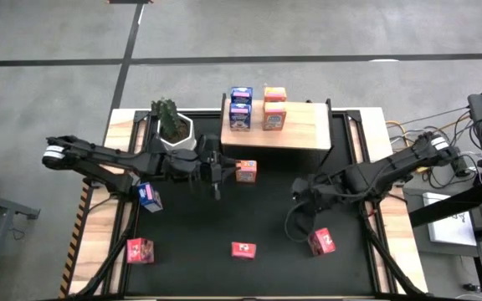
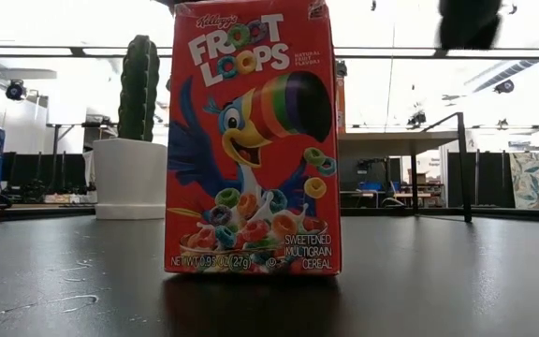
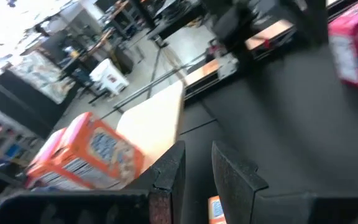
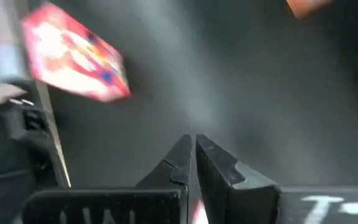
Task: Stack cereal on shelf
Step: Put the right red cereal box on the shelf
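Three red boxes (image 1: 243, 250) sat along the mat's near edge, the rightmost at 5 o'clock from the right gripper (image 1: 296, 193), whose fingers were nearly together, empty. Left gripper (image 1: 217, 173), narrowly parted, empty, had an orange box (image 1: 246, 171) just beside it at 3 o'clock. Four boxes stood on the shelf (image 1: 308, 130) beyond.

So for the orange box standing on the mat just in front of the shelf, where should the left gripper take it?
From above, across its narrow sides. The orange box stands upright on the mat, clear of the shelf, so its edges are open. The left gripper is right beside it, fingers slightly apart.
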